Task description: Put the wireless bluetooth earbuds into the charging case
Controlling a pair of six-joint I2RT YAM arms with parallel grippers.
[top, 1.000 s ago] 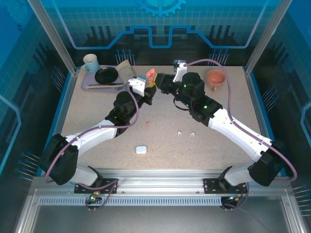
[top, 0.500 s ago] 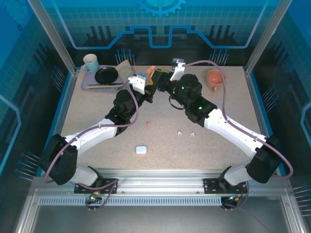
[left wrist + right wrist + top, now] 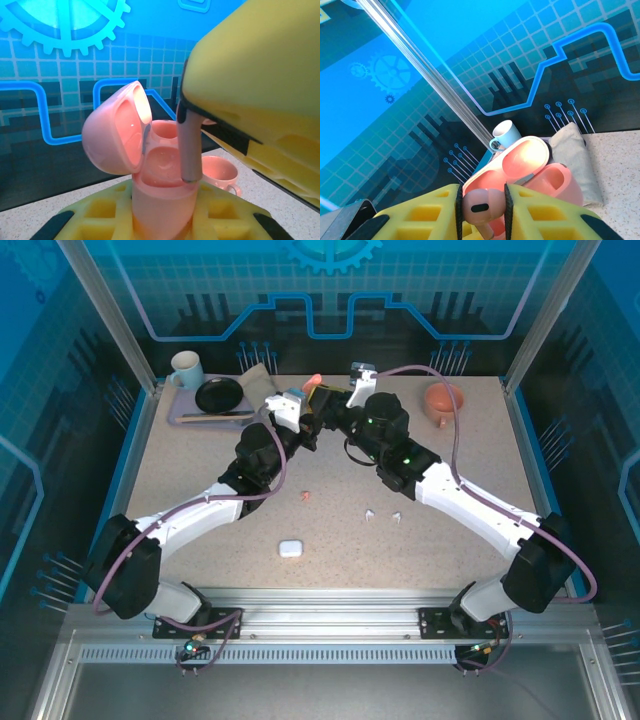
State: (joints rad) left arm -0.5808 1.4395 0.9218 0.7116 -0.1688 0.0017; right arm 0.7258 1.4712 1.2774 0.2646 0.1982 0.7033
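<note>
Over the far edge of the speckled tabletop, near its middle, the two arms come nose to nose. The left gripper is clamped round the base of a salmon-pink rounded charging case, held upright with its lid tipped open to one side. The right gripper pinches a salmon-pink earbud between its yellow fingers. The bud's stem points down at the case's open top; I cannot tell whether it is seated. A second pink earbud lies near the table's middle, with two white earbuds to its right. A small white rounded case sits closer to the near edge.
</note>
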